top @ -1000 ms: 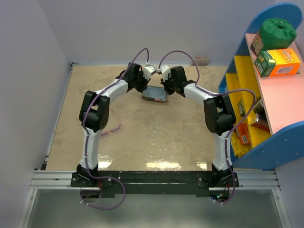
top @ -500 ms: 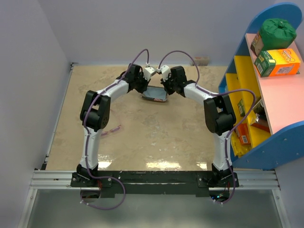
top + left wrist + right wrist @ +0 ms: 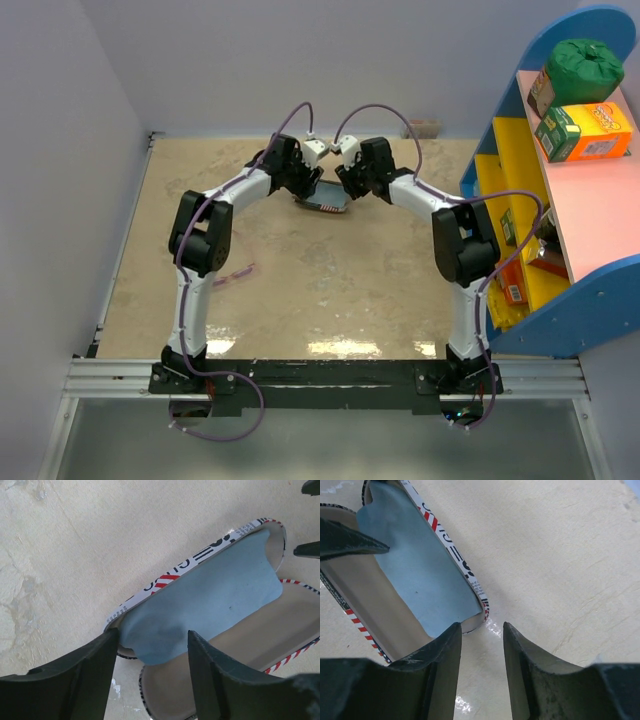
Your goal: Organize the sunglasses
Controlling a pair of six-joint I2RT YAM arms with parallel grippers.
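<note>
The sunglasses [image 3: 238, 271] show as a thin pink-purple shape on the table, just right of the left arm and far from both grippers. An oblong flag-print case [image 3: 322, 203] lies open at the back middle. A light blue cloth [image 3: 210, 595] lies in one half of it. My left gripper [image 3: 153, 632] is open over the case's left end, the cloth's end between its fingers and nothing gripped. My right gripper [image 3: 480, 625] is open at the other end. Its left fingertip is next to the case's rim [image 3: 451, 542], and bare table lies between the fingers.
A blue, yellow and pink shelf [image 3: 575, 215] stands at the right edge, holding a green bag [image 3: 585, 65] and an orange and green box [image 3: 585, 133]. Walls close the table at the left and back.
Both grippers have gone from shut to open at the ends of the case. The arms have barely moved, and the sunglasses lie where they were.
</note>
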